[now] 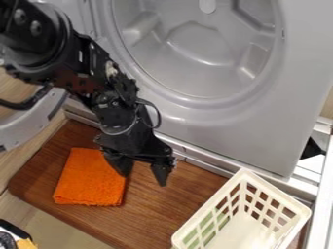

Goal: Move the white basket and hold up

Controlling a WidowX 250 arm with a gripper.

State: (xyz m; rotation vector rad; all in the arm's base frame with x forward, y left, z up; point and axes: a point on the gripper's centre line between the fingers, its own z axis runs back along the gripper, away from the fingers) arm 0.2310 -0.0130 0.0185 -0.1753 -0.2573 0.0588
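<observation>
White basket upright in front of washer, mouth up so the rim is grabbable; claw empty, fingers apart, at washer's lower front, likely spread to straddle that rim.

Location type: laundry area, full-size or mock-up; the partial view does not settle which. Identifying features: a grey front panel with a large round recess, in the form of a front-loading washer or dryer. A curved grey rim stands at the left. Below the panel lies a brown wooden surface. An orange cloth lies near its left corner; a white slatted basket, a laundry-type container, stands at its right end.
</observation>
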